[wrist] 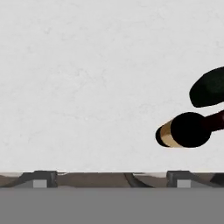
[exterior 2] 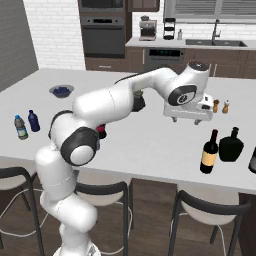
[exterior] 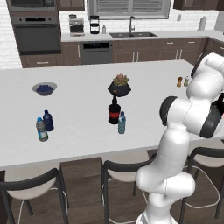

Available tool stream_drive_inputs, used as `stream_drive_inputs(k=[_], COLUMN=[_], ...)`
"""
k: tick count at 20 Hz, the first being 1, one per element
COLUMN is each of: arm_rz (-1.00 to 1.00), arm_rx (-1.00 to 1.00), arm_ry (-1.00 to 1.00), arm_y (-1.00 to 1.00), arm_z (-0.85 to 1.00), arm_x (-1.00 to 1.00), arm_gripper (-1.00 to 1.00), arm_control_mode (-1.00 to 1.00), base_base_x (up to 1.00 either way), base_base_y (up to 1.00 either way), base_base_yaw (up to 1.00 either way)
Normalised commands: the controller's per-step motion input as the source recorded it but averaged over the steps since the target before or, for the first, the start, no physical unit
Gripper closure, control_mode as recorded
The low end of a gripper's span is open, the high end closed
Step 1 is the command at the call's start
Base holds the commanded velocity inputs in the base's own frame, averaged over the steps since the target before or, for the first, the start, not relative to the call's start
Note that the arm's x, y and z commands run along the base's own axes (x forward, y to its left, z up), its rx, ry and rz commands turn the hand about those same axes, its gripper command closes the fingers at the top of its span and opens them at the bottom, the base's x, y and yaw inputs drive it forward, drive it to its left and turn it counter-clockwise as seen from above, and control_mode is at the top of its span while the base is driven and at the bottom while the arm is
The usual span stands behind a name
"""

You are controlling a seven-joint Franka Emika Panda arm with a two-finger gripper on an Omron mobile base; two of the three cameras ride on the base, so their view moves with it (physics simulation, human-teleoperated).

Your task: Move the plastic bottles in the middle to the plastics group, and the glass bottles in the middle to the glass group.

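My gripper (exterior 2: 186, 120) hangs open and empty above the counter, up and to the left of the tall dark wine bottle (exterior 2: 209, 152) with a tan label. That bottle stands upright beside the black round-shouldered bottle (exterior 2: 231, 145) of the glass group. From above, the hand view has the wine bottle (wrist: 183, 130) at lower right and the black bottle (wrist: 210, 87) behind it, with my gripper (wrist: 109, 179) clear of both. In the middle stand the squat red-labelled bottle (exterior: 114, 111) and the pale-blue plastic bottle (exterior: 121, 122). The plastics group, a dark-blue bottle (exterior: 48, 120) and a greyish clear one (exterior: 41, 129), is at the left.
A potted succulent (exterior: 119, 85) stands just behind the middle bottles. A bowl of blueberries (exterior: 44, 89) sits at the far left, and two small shakers (exterior 2: 216, 106) behind my hand. Stools (exterior: 127, 168) line the counter's near edge.
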Motion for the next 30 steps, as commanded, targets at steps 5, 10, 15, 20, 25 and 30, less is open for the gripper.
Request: stream_drive_inputs(k=[5, 10, 15, 20, 25, 30], arm_rz=[0.01, 0.0, 0.0, 0.0, 0.0, 0.0], arm_rx=[-0.02, -0.02, -0.04, -0.02, 0.0, -0.02], arm_ry=[-0.04, -0.01, 0.0, 0.0, 0.0, -0.01], arm_y=[1.0, 1.0, 1.0, 0.99, 0.98, 0.92], arm_z=[0.0, 0.01, 0.01, 0.04, 0.0, -0.01], arm_x=[-0.39, -0.18, -0.02, 0.0, 0.02, 0.04], arm_gripper=[-1.0, -1.0, -1.0, -1.0, -1.0, -1.0], arm_control_mode=[-1.0, -1.0, -1.0, -1.0, -1.0, -1.0], base_base_x=[0.0, 0.0, 0.0, 0.0, 0.0, 0.0], base_base_y=[0.0, 0.0, 0.0, 0.0, 0.0, 0.0], base_base_yaw=[0.0, 0.0, 0.0, 0.0, 0.0, 0.0])
